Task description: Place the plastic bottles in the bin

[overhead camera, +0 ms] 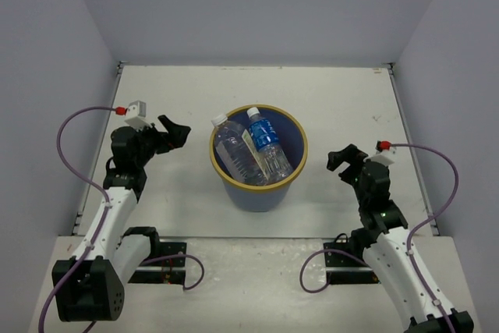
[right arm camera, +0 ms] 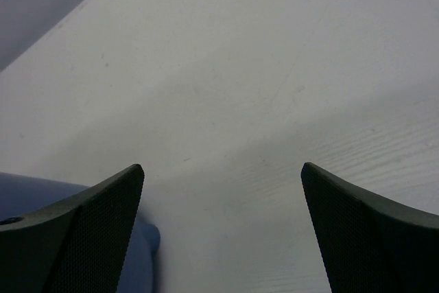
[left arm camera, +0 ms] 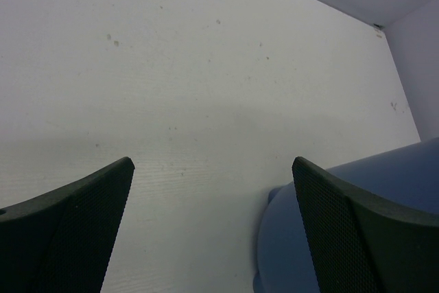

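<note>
The bin (overhead camera: 257, 197) is stood upright at the middle of the bench (overhead camera: 343, 99), between the two arms, and the bottles that can be seen are held inside it, leaning against the far-left part of the rim. No bottle is seen lying on the bench in any view, so the loading is judged to be finished or nearly so, and the step in hand is judged to be a clean retreat. For this to be done well, each claw should be lifted and drawn away from the bin wall rather than swept past it, since the wall is shown just beside one finger in each wrist view and a knock could tip the bin. A last look over the bench should also be taken before the task is called done. The left claw (overhead camera: 176, 129) is held wide open with nothing in it, to the left of the bin and apart from it. The right claw (overhead camera: 343, 160) is likewise spread wide and empty, to the right of the bin. By count, one bin is present. Two bottles are clearly made out in it: one clear bottle with a white cap (overhead camera: 234, 154) and one blue-labelled bottle (overhead camera: 265, 139) beside it. Whether others are buried beneath them cannot be told. Two claws are counted, neither loaded.
</note>
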